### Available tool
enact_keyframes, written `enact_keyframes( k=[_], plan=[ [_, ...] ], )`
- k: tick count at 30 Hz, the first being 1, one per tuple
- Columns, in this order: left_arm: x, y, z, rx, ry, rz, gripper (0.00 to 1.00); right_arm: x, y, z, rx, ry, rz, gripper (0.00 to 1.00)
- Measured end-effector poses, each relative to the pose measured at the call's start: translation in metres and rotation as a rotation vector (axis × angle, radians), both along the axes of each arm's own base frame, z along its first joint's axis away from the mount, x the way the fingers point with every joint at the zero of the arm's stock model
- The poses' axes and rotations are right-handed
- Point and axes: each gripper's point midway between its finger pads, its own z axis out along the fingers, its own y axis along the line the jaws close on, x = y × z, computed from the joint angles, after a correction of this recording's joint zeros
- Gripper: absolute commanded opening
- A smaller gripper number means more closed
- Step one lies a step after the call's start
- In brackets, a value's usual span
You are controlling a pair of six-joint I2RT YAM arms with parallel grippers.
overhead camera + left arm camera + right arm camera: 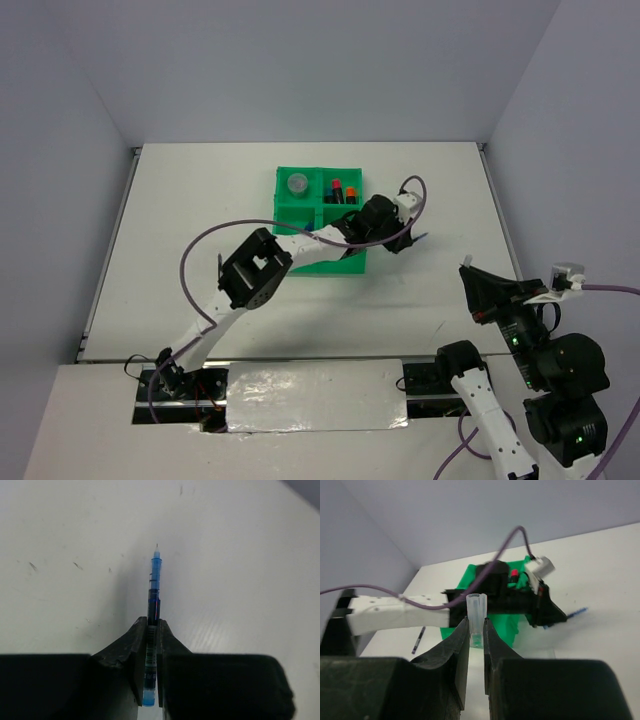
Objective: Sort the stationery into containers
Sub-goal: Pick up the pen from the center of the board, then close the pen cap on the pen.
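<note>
Right claw: closed on a clear tube, raised over the near right of the worktop.
Left claw: closed on a blue pen, held just right of the tray.
Tray: set mid-worktop.
Disc: laid in the far left compartment.
Markers: red- and orange-capped, lodged in the far right compartment.

Mid-table, a bright green four-compartment tray is shown with a round grey disc laid in its far-left compartment and red- and orange-capped markers in its far-right one. A thin blue pen is clamped in the left gripper, tip pointing outward, just right of the tray. A small clear bottle is held upright in the right gripper. A thin black pen is seen lying flat, apart from the tray on its left.
</note>
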Motion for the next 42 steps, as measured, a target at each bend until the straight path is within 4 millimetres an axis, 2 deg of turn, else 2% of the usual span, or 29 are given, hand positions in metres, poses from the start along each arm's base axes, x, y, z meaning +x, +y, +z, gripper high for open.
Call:
enact_keyframes(
  k=[2, 7, 11, 13, 15, 19, 22, 24, 26, 28, 30, 34, 35, 38, 40, 42],
  plan=[
    [0.000, 0.003, 0.028, -0.052, -0.016, 0.015, 0.00, 0.006, -0.002, -0.005, -0.002, 0.015, -0.019, 0.00],
    [0.003, -0.005, 0.138, -0.259, -0.113, 0.025, 0.00, 0.022, -0.005, 0.003, 0.013, 0.016, -0.061, 0.00],
    [-0.001, 0.008, 0.210, -0.370, -0.173, 0.060, 0.00, 0.032, -0.004, 0.011, 0.043, 0.011, -0.072, 0.00],
    [-0.007, 0.026, 0.234, -0.396, -0.187, 0.104, 0.00, 0.035, -0.002, 0.017, 0.059, 0.000, -0.066, 0.00],
    [-0.017, 0.052, 0.246, -0.403, -0.184, 0.145, 0.00, 0.040, 0.001, 0.024, 0.071, -0.017, -0.057, 0.00],
    [-0.046, 0.121, 0.264, -0.421, -0.173, 0.228, 0.00, 0.055, 0.009, 0.032, 0.086, -0.014, -0.033, 0.00],
    [-0.066, 0.175, 0.272, -0.398, -0.173, 0.309, 0.00, 0.071, 0.015, 0.028, 0.097, 0.017, -0.028, 0.00],
    [-0.080, 0.202, 0.281, -0.384, -0.177, 0.354, 0.00, 0.080, 0.018, 0.017, 0.097, 0.050, -0.028, 0.00],
    [-0.095, 0.227, 0.281, -0.352, -0.168, 0.389, 0.00, 0.085, 0.019, 0.006, 0.092, 0.078, -0.030, 0.00],
    [-0.111, 0.249, 0.273, -0.308, -0.152, 0.416, 0.00, 0.086, 0.018, 0.000, 0.087, 0.093, -0.037, 0.00],
    [-0.126, 0.268, 0.252, -0.239, -0.120, 0.430, 0.00, 0.086, 0.017, 0.000, 0.079, 0.093, -0.045, 0.00],
    [-0.151, 0.289, 0.195, -0.073, -0.040, 0.432, 0.00, 0.085, 0.016, 0.000, 0.057, 0.096, -0.045, 0.00],
    [-0.159, 0.292, 0.176, -0.030, -0.016, 0.420, 0.00, 0.085, 0.016, -0.001, 0.053, 0.097, -0.041, 0.00],
    [-0.183, 0.300, 0.136, 0.013, 0.040, 0.372, 0.00, 0.085, 0.027, -0.005, 0.048, 0.101, 0.014, 0.00],
    [-0.200, 0.303, 0.129, -0.030, 0.055, 0.330, 0.00, 0.088, 0.039, -0.016, 0.060, 0.119, 0.077, 0.00],
    [-0.213, 0.300, 0.139, -0.143, 0.041, 0.288, 0.00, 0.093, 0.058, -0.036, 0.108, 0.154, 0.164, 0.00]
  ],
)
